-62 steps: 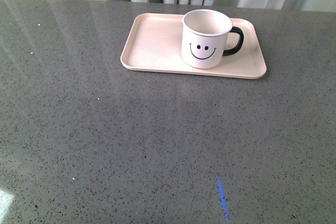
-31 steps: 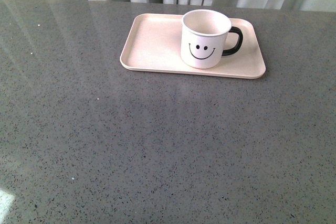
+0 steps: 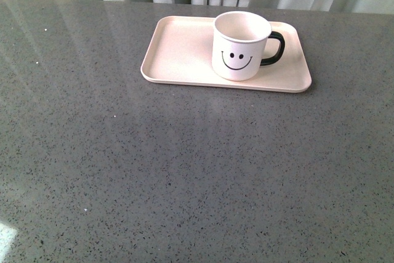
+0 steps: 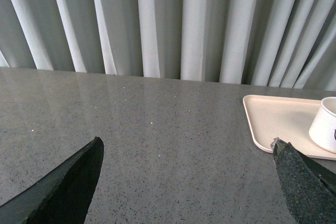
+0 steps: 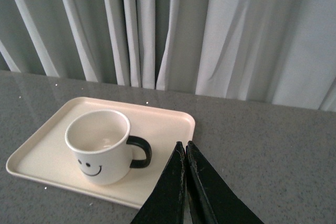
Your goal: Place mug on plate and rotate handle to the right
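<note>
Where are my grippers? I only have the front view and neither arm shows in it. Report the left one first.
Observer: The left gripper is open wide, nothing between its jaws, above the grey speckled tabletop.
Operator: Now the right one.
Observer: The right gripper is shut and empty, apart from the white smiley-face mug standing on the pale pink rectangular plate.
Operator: Check inside the mug.
Observer: The right wrist view looks down to its bottom, and it is empty.
</note>
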`<act>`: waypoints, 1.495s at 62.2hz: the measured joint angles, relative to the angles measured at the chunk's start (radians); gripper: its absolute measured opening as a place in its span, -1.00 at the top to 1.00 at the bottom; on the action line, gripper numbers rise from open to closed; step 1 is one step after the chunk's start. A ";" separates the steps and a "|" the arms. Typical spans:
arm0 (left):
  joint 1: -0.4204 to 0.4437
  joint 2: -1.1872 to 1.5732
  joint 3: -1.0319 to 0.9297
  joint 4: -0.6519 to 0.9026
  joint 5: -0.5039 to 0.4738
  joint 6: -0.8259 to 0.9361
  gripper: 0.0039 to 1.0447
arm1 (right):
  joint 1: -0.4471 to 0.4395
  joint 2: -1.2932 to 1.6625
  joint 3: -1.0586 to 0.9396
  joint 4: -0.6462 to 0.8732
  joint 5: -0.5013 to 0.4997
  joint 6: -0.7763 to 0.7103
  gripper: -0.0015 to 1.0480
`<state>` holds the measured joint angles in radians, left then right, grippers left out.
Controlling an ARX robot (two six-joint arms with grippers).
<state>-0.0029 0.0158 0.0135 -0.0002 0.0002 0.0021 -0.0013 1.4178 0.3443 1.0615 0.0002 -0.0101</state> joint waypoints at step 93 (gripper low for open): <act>0.000 0.000 0.000 0.000 0.000 0.000 -0.83 | 0.000 -0.988 -0.325 -0.634 0.000 0.000 0.97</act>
<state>-0.0025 0.0158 0.0135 -0.0002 0.0002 0.0021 -0.0013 0.4294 0.0189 0.4271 0.0002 -0.0101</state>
